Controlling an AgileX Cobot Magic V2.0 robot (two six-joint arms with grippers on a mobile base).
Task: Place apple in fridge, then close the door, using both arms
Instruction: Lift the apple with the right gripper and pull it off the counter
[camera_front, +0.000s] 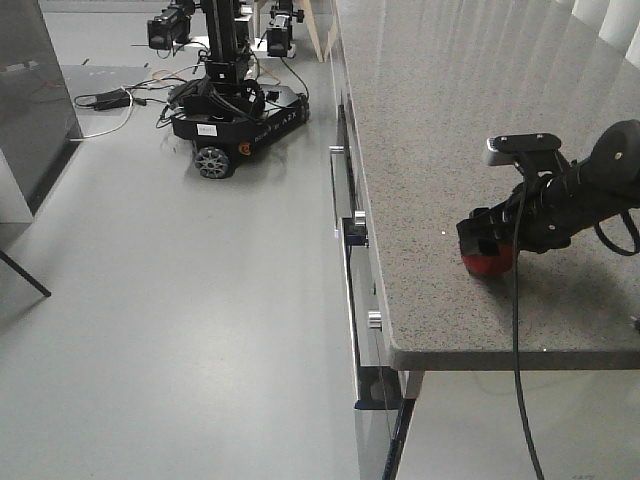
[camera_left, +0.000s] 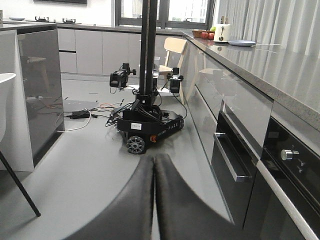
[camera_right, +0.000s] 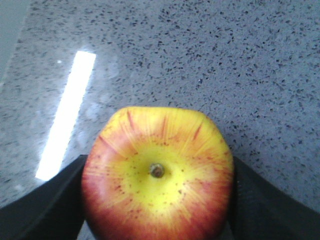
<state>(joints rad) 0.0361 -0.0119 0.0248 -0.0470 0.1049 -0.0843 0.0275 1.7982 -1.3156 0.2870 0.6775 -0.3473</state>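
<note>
On your speckled grey counter (camera_front: 450, 130), the right gripper (camera_front: 487, 242) clasps the round red-yellow apple (camera_right: 157, 175); the left gripper (camera_left: 154, 165), clenched, faces a black wheeled robot (camera_left: 145, 125).

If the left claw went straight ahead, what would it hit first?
Likely the black wheeled cart, across the floor; the shut left claw points roughly at it, though depth is unclear.

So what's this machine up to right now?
A two-armed robot is fetching fruit. Its black right gripper is clamped on a round red-and-yellow apple that sits on the grey speckled counter. Its black left gripper is shut and empty, out over the pale grey floor.
</note>
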